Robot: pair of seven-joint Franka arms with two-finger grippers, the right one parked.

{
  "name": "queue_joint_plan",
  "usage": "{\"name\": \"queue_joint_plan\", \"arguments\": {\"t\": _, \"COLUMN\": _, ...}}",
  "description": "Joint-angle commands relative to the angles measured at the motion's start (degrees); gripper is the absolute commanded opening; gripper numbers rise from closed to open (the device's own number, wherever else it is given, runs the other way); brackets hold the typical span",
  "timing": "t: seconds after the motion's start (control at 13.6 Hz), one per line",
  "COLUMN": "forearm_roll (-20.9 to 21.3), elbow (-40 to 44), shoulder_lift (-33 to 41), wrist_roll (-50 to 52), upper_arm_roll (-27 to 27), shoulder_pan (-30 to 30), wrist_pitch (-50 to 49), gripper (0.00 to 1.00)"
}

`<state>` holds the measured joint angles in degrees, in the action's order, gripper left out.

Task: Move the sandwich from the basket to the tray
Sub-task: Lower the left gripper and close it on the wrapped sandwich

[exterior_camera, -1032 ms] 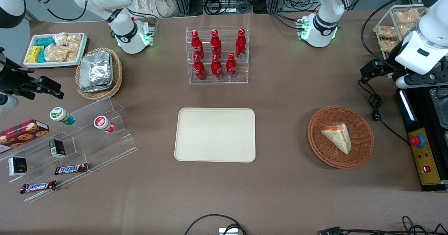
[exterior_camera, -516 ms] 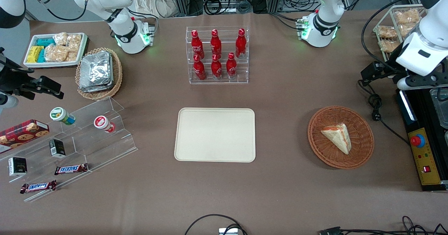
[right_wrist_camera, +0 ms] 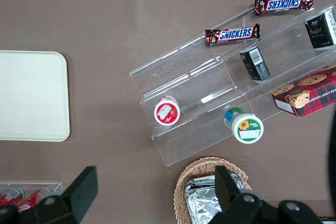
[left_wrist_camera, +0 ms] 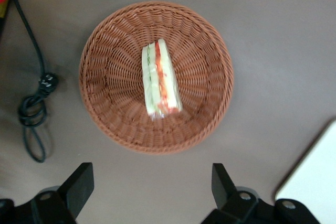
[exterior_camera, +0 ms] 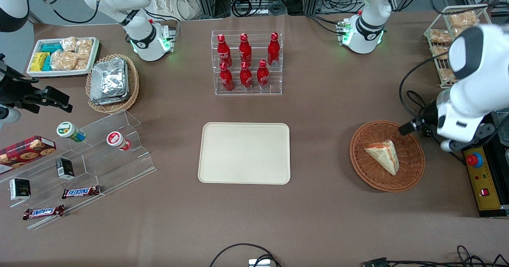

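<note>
Your left arm now sits nearer the front camera than it did a second ago, swung down from beside the snack rack (exterior_camera: 453, 32) to the table edge just beside the basket (exterior_camera: 413, 167). The gripper (left_wrist_camera: 152, 192) now hangs high above the table next to the basket, its fingers (left_wrist_camera: 79, 184) spread wide apart, with the sandwich (left_wrist_camera: 160, 80) in its wrist view. The rack, half covered by the arm before, now shows more fully.
</note>
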<state>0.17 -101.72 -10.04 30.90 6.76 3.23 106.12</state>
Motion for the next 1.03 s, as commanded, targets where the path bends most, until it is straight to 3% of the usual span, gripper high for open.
{"name": "queue_joint_plan", "arguments": {"t": 0.0, "forearm_roll": 1.0, "elbow": -7.8, "shoulder_lift": -0.8, "wrist_roll": 3.1, "upper_arm_roll": -1.1, "shoulder_pan": -0.2, "wrist_pitch": 10.6, "gripper": 0.98}}
{"name": "queue_joint_plan", "arguments": {"t": 0.22, "forearm_roll": 1.0, "elbow": -15.0, "shoulder_lift": -2.9, "wrist_roll": 7.1, "upper_arm_roll": -1.1, "shoulder_pan": -0.6, "wrist_pitch": 22.0, "gripper": 0.96}}
{"name": "queue_joint_plan", "arguments": {"t": 0.66, "forearm_roll": 0.9, "elbow": -17.2, "shoulder_lift": -7.4, "wrist_roll": 8.2, "upper_arm_roll": -1.3, "shoulder_pan": -1.4, "wrist_pitch": 28.8, "gripper": 0.97}}
{"name": "queue_joint_plan", "arguments": {"t": 0.96, "forearm_roll": 0.9, "elbow": -17.5, "shoulder_lift": -10.0, "wrist_roll": 8.3, "upper_arm_roll": -4.6, "shoulder_pan": -2.9, "wrist_pitch": 32.2, "gripper": 0.96}}
